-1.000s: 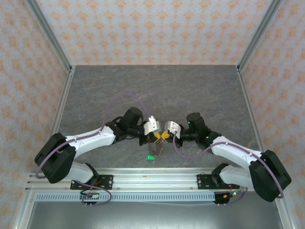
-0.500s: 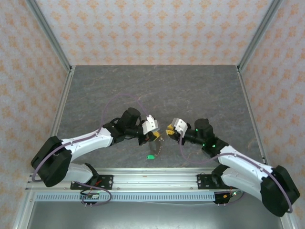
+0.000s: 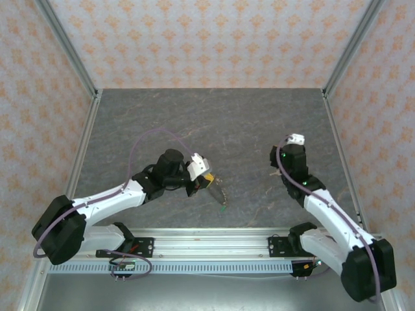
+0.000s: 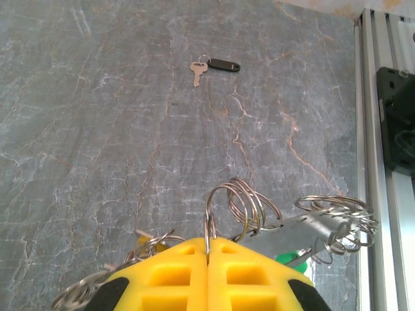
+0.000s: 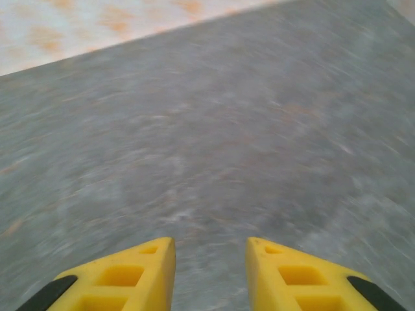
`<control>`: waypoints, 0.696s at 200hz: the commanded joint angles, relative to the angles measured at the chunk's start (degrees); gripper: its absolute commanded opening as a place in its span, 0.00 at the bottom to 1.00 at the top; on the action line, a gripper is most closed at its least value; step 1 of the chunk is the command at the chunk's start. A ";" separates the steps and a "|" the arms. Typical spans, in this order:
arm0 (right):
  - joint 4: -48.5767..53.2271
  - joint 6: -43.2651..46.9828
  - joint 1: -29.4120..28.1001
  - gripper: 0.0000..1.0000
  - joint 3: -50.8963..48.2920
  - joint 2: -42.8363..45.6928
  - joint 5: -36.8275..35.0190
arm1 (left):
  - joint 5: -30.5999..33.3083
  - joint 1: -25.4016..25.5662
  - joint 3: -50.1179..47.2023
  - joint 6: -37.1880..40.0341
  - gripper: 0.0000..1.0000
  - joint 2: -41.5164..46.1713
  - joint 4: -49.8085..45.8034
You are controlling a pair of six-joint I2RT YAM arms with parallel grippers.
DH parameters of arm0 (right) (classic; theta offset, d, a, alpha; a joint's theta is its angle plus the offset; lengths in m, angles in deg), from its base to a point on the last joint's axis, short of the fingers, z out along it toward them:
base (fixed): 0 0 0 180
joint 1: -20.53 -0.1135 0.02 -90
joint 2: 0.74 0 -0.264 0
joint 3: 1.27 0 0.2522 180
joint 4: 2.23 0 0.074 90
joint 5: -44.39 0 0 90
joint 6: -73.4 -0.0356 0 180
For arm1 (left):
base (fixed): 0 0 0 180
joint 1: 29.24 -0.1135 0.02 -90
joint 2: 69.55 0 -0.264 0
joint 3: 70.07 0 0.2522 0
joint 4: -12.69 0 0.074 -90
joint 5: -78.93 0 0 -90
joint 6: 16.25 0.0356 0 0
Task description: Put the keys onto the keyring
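My left gripper (image 4: 208, 241) is shut on a thin silver ring of the keyring (image 4: 245, 202), a linked run of wire loops. A flat silver key (image 4: 311, 230) with a green head (image 4: 290, 260) hangs from the loops on the right. A yellow-headed key (image 4: 146, 241) sits among the rings on the left. From above, the left gripper (image 3: 206, 180) holds the keyring (image 3: 219, 194), which trails down to the table. My right gripper (image 5: 210, 243) is open over bare table with nothing between its fingers. It stands far right of the keyring (image 3: 295, 139).
A loose silver key (image 4: 196, 71) with a black tag (image 4: 224, 65) lies on the grey table further out in the left wrist view. An aluminium rail (image 4: 382, 149) runs along that view's right edge. Patterned walls (image 3: 207, 39) close in the table.
The right gripper has opened, let go of the keys and swung away to the right and back. The left gripper has shifted slightly left, keeping the keyring, which now trails from it.
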 commanded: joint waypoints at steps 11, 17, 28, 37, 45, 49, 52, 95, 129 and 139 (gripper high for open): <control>8.11 -11.68 7.81 0.33 -0.40 -5.41 7.71 | 2.27 0.31 -1.46 -2.14 0.00 3.29 2.80; 8.40 -12.02 8.39 0.33 -0.23 -6.83 7.85 | 2.55 0.31 -1.64 -2.20 0.00 3.63 2.49; 9.32 -11.97 8.61 0.33 0.28 -9.08 6.93 | 2.87 0.27 -1.99 -2.31 0.00 4.17 2.14; 10.26 -11.73 8.63 0.33 0.87 -10.92 6.51 | 2.86 0.31 -2.35 -2.55 0.00 4.48 2.08; 10.80 -11.62 8.72 0.34 1.38 -12.36 6.39 | 2.72 0.31 -2.58 -2.77 0.00 4.69 2.10; 11.06 -11.83 8.85 0.34 1.65 -13.06 6.34 | 2.65 0.31 -2.76 -2.93 0.00 4.85 2.23; 11.26 -11.89 8.94 0.34 1.84 -13.45 6.27 | 2.57 0.27 -2.87 -3.08 0.00 4.85 2.40; 12.06 -12.18 10.00 0.34 3.93 -20.15 8.52 | 2.87 0.31 -3.37 -3.16 0.00 4.33 2.32; 11.15 -12.20 10.38 0.34 4.57 -22.81 9.70 | 2.41 0.30 -3.42 -2.88 0.00 3.90 1.79; 11.43 -12.25 10.48 0.34 5.06 -23.73 9.68 | 2.43 0.31 -3.34 -2.84 0.00 3.88 1.57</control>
